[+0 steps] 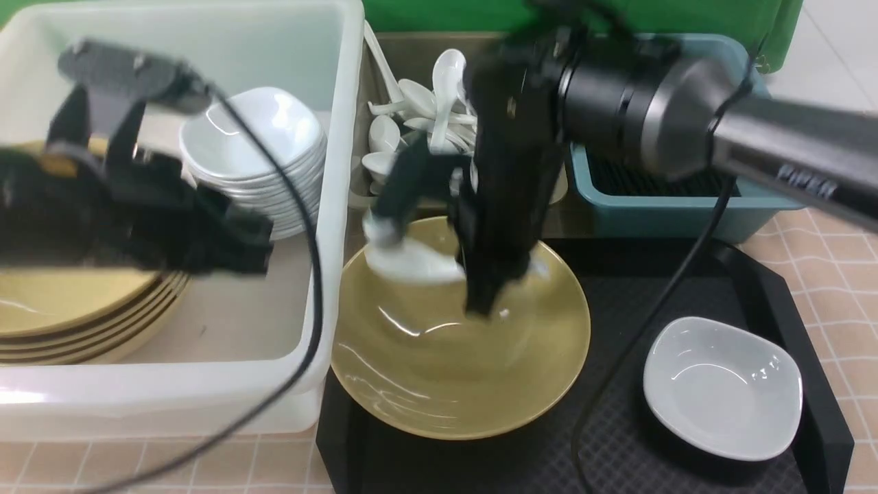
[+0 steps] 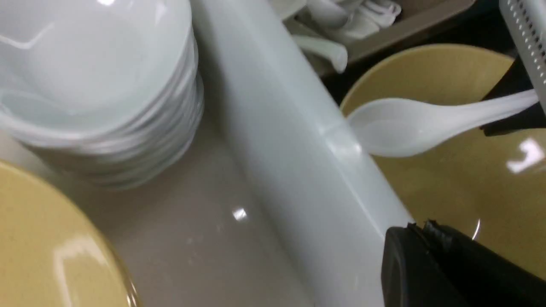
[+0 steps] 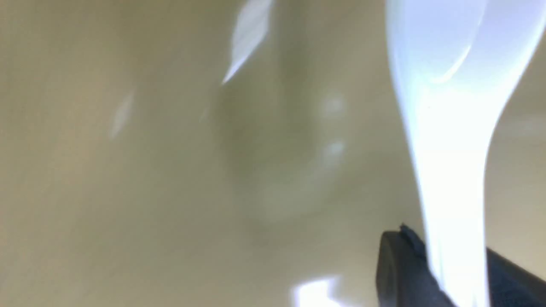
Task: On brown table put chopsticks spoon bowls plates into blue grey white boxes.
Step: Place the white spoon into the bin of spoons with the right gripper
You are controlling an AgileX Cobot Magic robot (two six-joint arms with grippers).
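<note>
My right gripper (image 1: pixel 490 291) reaches down into a yellow bowl (image 1: pixel 466 370) on the black tray and is shut on the handle of a white spoon (image 1: pixel 411 264). In the right wrist view the spoon (image 3: pixel 448 128) runs out from between the gripper's (image 3: pixel 452 266) dark fingers, over the bowl's inside (image 3: pixel 170 170). My left gripper (image 1: pixel 243 250) hangs shut and empty over the big white box (image 1: pixel 171 401), which holds stacked yellow bowls (image 1: pixel 68 309) and stacked white plates (image 1: pixel 260 137). The left wrist view shows that gripper (image 2: pixel 420 228) by the box wall (image 2: pixel 298 149), with the spoon (image 2: pixel 405 128) beyond.
One white plate (image 1: pixel 724 387) lies on the black tray (image 1: pixel 789 288). The grey box (image 1: pixel 411 48) at the back holds several white spoons (image 1: pixel 425 103). The blue box (image 1: pixel 672 206) at the back right holds thin black chopsticks (image 1: pixel 651 182). Checked cloth (image 1: pixel 844 274) covers the table.
</note>
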